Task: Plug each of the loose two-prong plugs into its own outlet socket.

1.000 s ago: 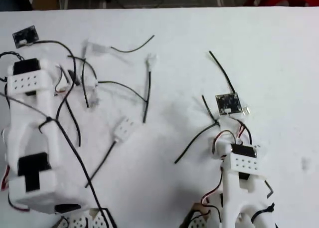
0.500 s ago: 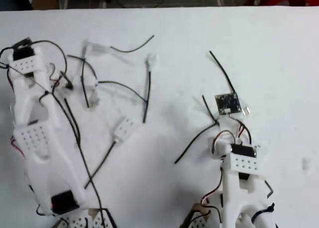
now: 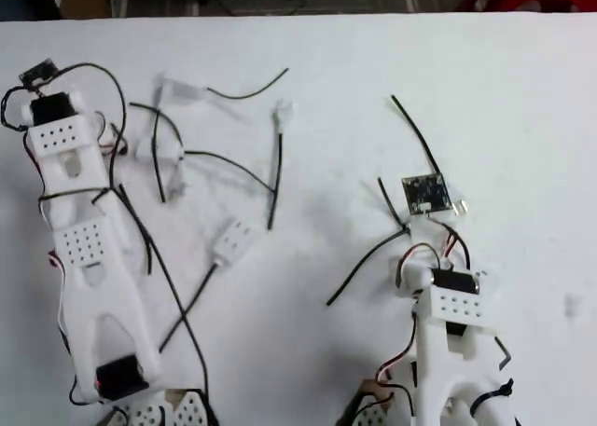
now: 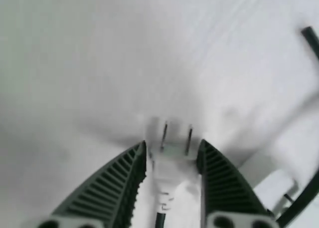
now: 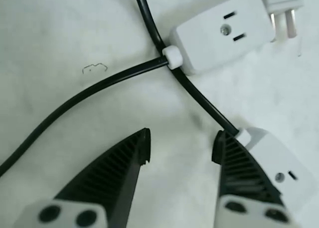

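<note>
**Left plug held by its body; right gripper idle over the sockets**

The left gripper (image 4: pixel 172 145) is pinching a white two-prong plug (image 4: pixel 174 150) by the flat sides of its moulded body. The prongs point forward and clear of the jaws, just above the bench (image 4: pixel 75 63), and the cord trails back between the jaws.

The right gripper (image 5: pixel 182 136) is spread and holds nothing. It sits over a black cord (image 5: pixel 99 91), near an outlet socket (image 5: pixel 222 31) and a second socket (image 5: pixel 271 160). A loose plug (image 5: pixel 281 8) lies touching or just beside the first socket.

Assessment: each plug looks light, rigid and smooth-sided. The thin prongs could bend if they are knocked or meet the slots off-line. The cords appear springy and may tug a plug off line. Grip the body behind the prongs, never the cord.
</note>
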You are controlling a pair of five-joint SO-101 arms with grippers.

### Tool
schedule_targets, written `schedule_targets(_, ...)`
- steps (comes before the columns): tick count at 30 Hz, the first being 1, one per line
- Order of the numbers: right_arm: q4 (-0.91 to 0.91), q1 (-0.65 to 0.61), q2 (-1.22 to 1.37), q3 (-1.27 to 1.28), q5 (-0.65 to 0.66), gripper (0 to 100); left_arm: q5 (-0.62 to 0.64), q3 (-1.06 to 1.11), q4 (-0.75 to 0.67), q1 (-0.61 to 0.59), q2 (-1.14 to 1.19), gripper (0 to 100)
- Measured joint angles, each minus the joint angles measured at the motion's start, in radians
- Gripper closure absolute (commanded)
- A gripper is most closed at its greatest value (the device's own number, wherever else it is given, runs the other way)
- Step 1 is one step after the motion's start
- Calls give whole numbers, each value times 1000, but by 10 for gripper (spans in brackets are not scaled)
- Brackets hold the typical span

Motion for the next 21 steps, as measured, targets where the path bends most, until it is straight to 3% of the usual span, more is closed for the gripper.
schedule_targets(5, 0, 0, 0, 0, 0, 786, -12, 29, 3, 2, -6, 869)
schedule_targets(11, 0, 0, 0, 0, 0, 786, -75, 170, 0, 0, -86, 745)
schedule_targets(19, 0, 2, 0, 0, 0, 786, -86, 342, 0, -3, -176, 763)
schedule_targets(21, 0, 2, 0, 0, 0, 786, -86, 345, 0, -3, -181, 806)
